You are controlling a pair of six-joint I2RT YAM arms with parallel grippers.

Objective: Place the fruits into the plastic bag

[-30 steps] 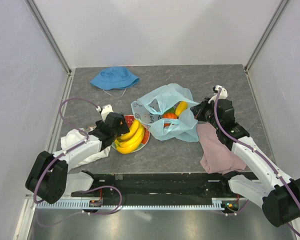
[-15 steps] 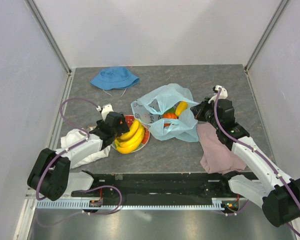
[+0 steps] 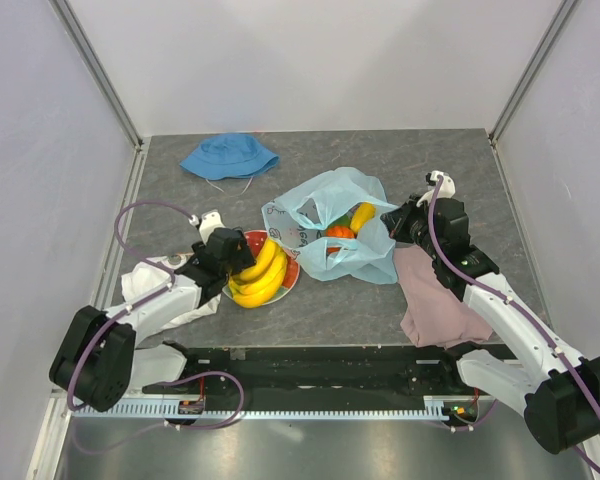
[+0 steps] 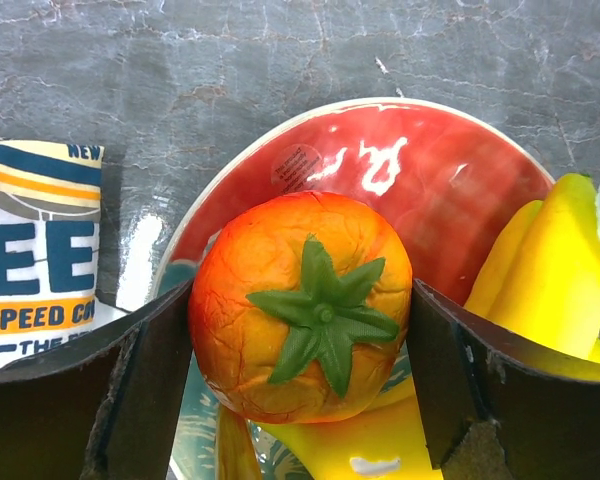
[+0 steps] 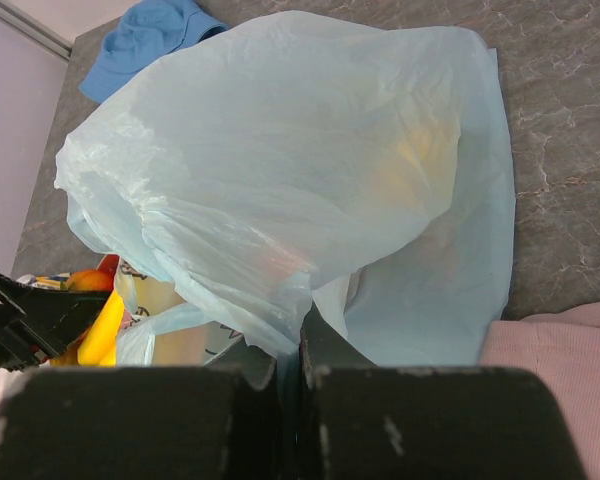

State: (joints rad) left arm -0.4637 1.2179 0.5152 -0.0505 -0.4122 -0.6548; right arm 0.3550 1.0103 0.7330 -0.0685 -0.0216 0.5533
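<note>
Left gripper (image 3: 242,250) is clamped on a small round orange-red fruit (image 4: 300,305) with wrinkly skin and a green plastic leaf star, one dark finger pressed to each side. The glossy red-rimmed plate (image 4: 430,180) is right behind it. A bunch of smooth yellow bananas (image 3: 263,275) lies on that plate, at the fruit's 4 o'clock in the wrist view.

From the top, the thin, crinkly light-blue plastic bag (image 3: 345,250) sits at the plate's 3 o'clock. The right gripper (image 5: 298,350) is pinched narrow on a fold of it. In the bag's mouth there's a yellow fruit (image 3: 361,215) and a second orange-red fruit (image 3: 338,232).

A soft blue fabric hat (image 3: 228,155) is at the bag's 11 o'clock and a plain pink cloth (image 3: 435,300) at its 5, all on a grey marbled tabletop (image 3: 380,150).
</note>
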